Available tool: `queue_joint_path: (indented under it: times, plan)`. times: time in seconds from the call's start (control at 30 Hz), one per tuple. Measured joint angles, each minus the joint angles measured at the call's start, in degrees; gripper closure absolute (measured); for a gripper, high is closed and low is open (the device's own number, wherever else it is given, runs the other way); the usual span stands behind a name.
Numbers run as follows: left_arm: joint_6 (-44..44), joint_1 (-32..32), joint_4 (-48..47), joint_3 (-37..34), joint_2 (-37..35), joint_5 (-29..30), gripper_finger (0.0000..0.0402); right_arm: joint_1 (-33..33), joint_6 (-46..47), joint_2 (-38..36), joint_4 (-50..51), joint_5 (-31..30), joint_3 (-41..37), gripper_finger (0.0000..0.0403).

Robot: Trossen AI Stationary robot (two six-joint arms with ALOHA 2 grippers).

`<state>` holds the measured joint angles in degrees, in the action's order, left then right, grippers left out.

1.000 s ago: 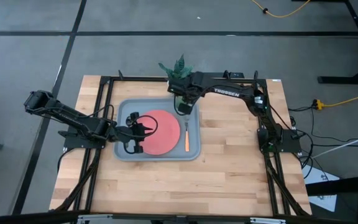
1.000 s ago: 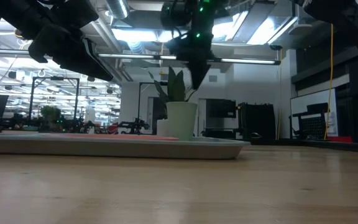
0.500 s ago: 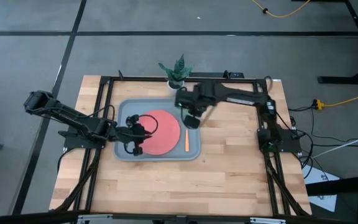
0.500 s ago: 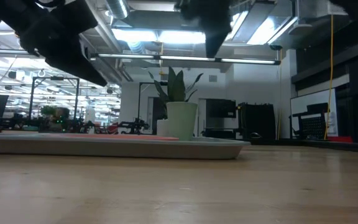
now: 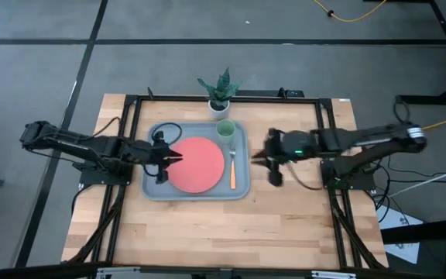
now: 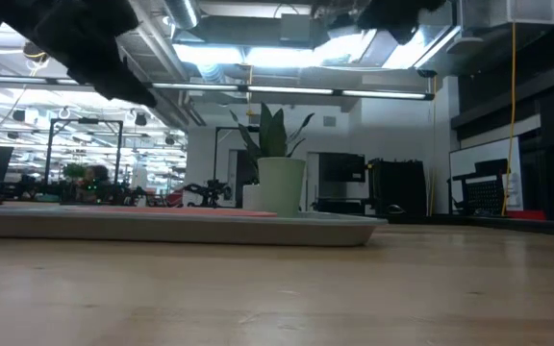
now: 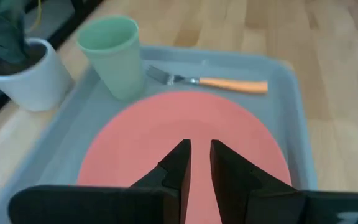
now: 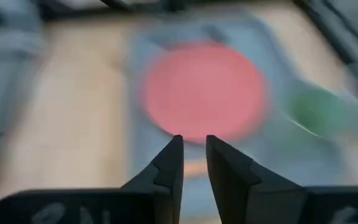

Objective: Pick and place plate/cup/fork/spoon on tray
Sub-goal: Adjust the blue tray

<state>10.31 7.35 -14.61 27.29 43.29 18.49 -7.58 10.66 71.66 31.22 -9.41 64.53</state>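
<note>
The coral-red plate (image 5: 196, 164) lies flat in the middle of the blue-grey tray (image 5: 153, 191). The mint-green cup (image 5: 225, 129) stands on its base in the tray's far right corner. The orange-handled fork (image 5: 232, 170) lies along the tray's right side, beside the plate. My left gripper (image 5: 178, 157) hovers slightly open over the plate's left edge; its wrist view (image 7: 199, 154) shows the plate (image 7: 166, 118), cup (image 7: 114, 56) and fork (image 7: 229, 83). My right gripper (image 5: 255, 157) hangs slightly open and empty just right of the tray. I cannot make out the spoon.
A white pot with a green plant (image 5: 220, 99) stands on the table just beyond the tray's far rim, close to the cup. Bare wooden table lies on the near side and to the right of the tray. Black frame rails run along the table's edges.
My right gripper has drawn away from the cup at the tray's far right corner, going toward the table's right and near edges and off the tray. The cup stays standing on the tray. My left arm has risen a little and drawn back leftward.
</note>
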Motion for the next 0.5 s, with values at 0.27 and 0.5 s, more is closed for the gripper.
queue_joint_path:
  times: [0.27,0.5]
  plan:
    - [6.92,0.50,2.00,-7.75,-10.26,-11.03,0.0349,1.03,1.43,-16.97,-33.65,11.68,-29.43,0.0329]
    - [20.84,7.20,4.78,-14.82,-9.89,-23.69,0.0347,1.03,9.00,-19.58,-36.04,12.09,-35.71,0.0329]
